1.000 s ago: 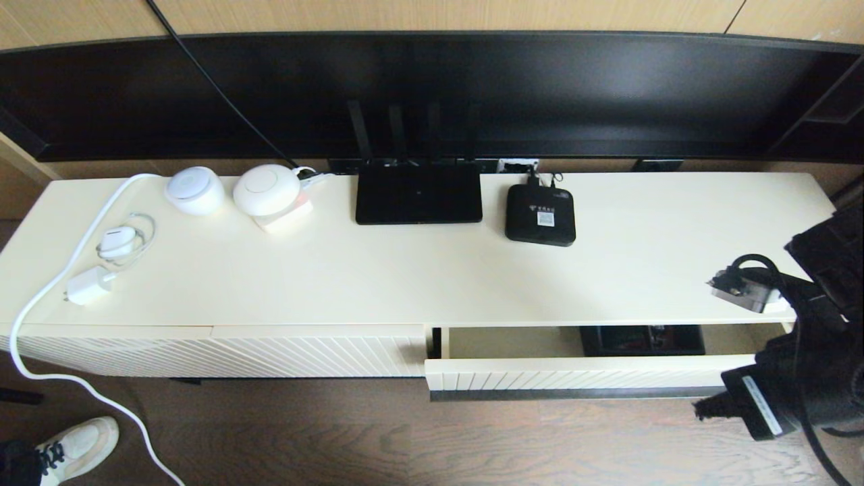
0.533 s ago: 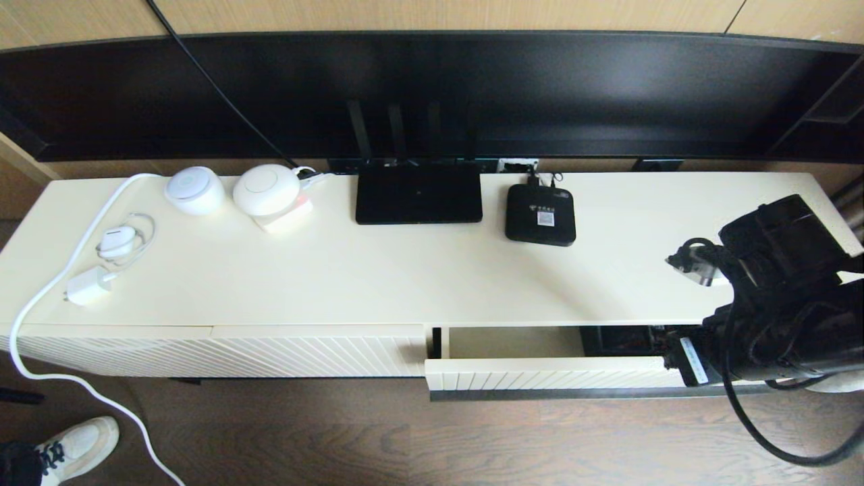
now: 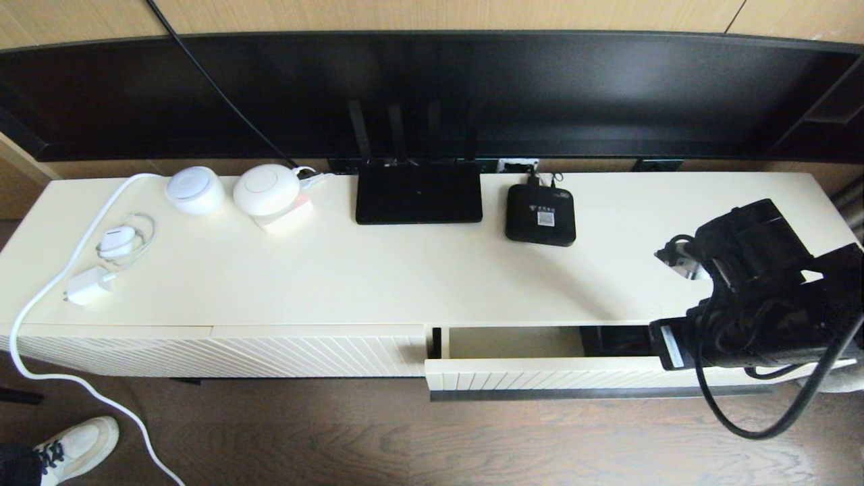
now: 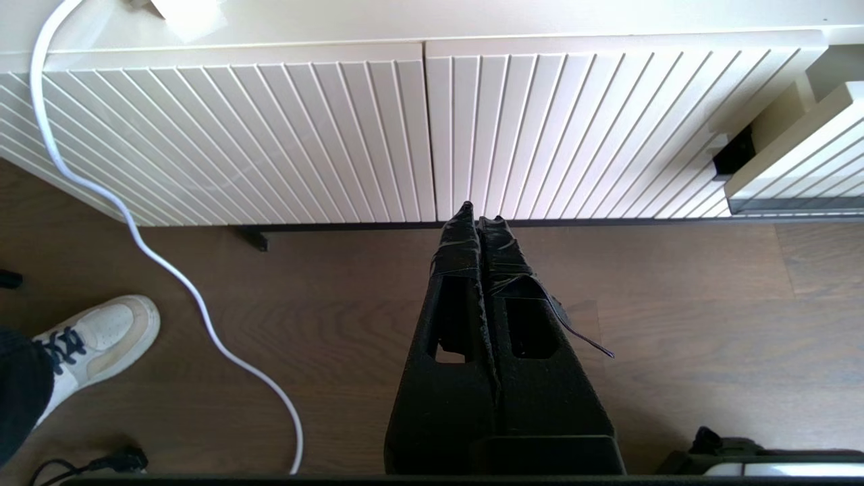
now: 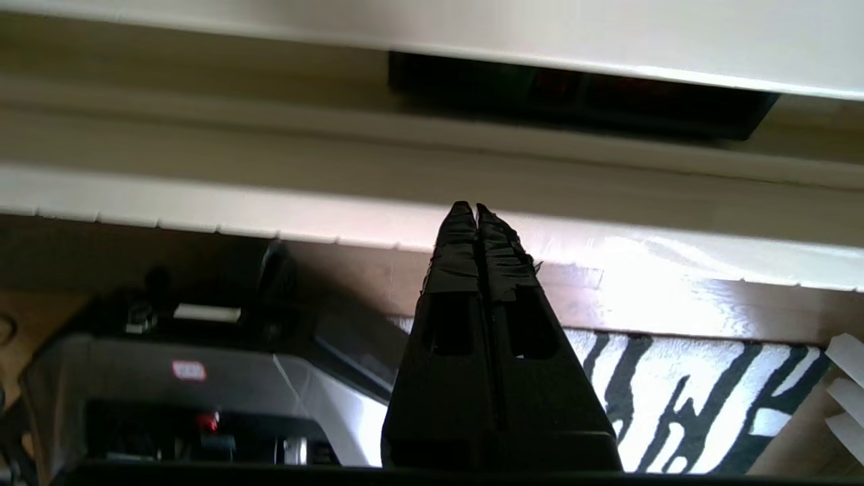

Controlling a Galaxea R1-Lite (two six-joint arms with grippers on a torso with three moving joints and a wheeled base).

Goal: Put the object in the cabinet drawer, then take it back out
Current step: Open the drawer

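The cabinet drawer (image 3: 553, 375) stands partly pulled out at the cabinet's right half, with its dark handle strip along the lower edge. Inside it lies the black organizer box (image 3: 613, 340), of which only the left part shows; my right arm (image 3: 749, 297) covers the remainder. In the right wrist view the box (image 5: 574, 101) is a dark shape under the cabinet top. My right gripper (image 5: 476, 209) is shut and empty, with its tips just before the drawer front's top edge (image 5: 270, 209). My left gripper (image 4: 480, 219) is shut and empty, high over the floor before the closed ribbed panel (image 4: 270, 135).
On the cabinet top are a flat black router (image 3: 418, 194), a small black set-top box (image 3: 540, 214), two white round devices (image 3: 196, 189), a white charger with cable (image 3: 88, 287). A TV (image 3: 432, 94) stands behind. A person's shoe (image 3: 77, 442) is on the floor at left.
My right arm has swung in from the right edge, leftward and down, to above the drawer's right part, and now hides more of the organizer box. The drawer has not moved.
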